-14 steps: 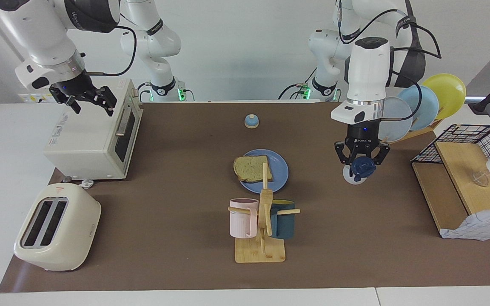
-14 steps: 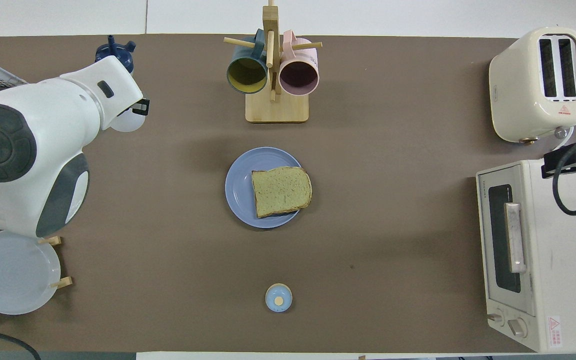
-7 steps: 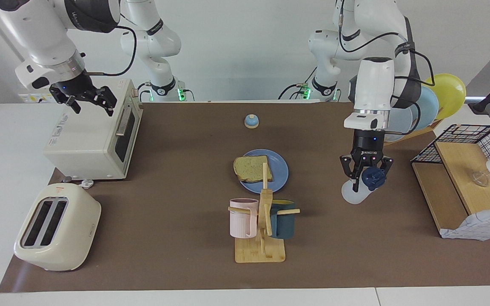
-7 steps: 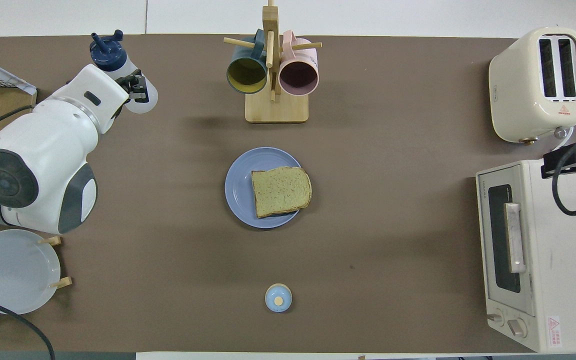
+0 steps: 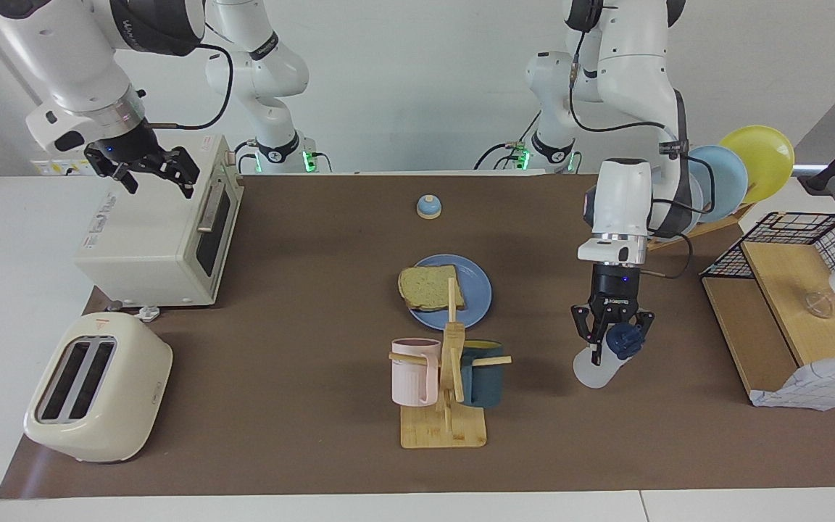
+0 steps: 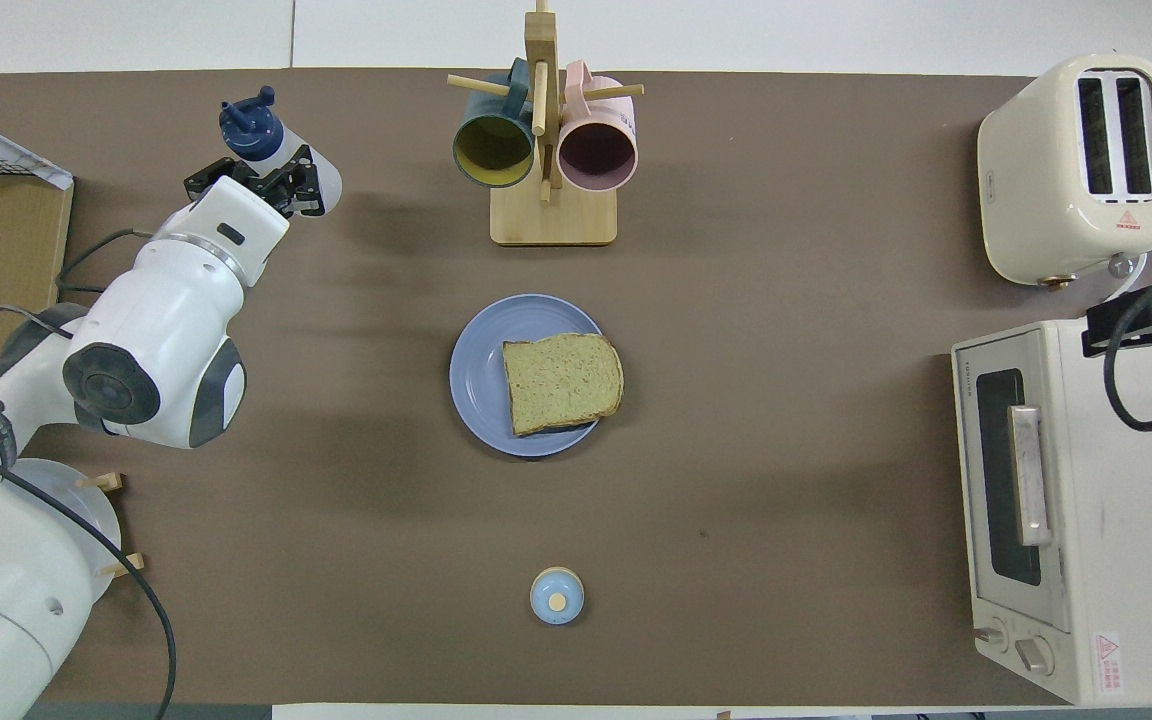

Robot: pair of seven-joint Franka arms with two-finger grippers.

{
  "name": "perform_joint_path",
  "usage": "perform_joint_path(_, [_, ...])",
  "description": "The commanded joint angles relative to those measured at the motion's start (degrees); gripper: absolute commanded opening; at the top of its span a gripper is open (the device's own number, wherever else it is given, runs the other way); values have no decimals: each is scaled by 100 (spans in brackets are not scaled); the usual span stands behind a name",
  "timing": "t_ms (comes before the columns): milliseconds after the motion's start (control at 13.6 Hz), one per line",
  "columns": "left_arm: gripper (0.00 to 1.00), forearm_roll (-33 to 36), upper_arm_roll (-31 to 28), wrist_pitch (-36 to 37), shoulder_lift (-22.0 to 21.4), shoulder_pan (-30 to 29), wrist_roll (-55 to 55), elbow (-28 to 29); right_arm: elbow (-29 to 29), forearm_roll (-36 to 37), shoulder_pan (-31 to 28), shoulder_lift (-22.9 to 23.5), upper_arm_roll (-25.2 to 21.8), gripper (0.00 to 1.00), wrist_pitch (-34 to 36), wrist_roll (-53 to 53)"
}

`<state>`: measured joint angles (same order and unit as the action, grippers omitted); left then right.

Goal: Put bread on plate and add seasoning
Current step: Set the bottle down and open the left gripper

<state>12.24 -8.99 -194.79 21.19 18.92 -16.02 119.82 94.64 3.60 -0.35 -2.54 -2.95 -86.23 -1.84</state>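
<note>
Left hand [image 5: 610,341] clamped around tilted seasoning [image 5: 601,360], right hand [image 5: 143,168] spread wide

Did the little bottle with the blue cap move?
Yes. The bottle, shut in the left claw, moved farther from the robots, now level with the mug stand.

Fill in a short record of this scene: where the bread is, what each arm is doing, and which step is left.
bread: lying on the blue plate
left gripper: shut on the seasoning bottle, tilted, over bare table toward the left arm's end
right gripper: open, waiting over the toaster oven
step left: setting the seasoning bottle down on the table
</note>
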Motion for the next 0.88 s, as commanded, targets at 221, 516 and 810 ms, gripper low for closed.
perform_joint_path(221, [0,-20,29,-604,395,-107,82,24,90,-8,-61,-80,31,100,-79,113])
perform_joint_path(516, [0,137,29,-604,580,-99,82,-55,90,-8,-61,-80,31,100,-79,113])
perform_joint_path(810, [0,366,29,-604,623,-134,73,-73,90,-8,-61,-80,31,100,-79,113])
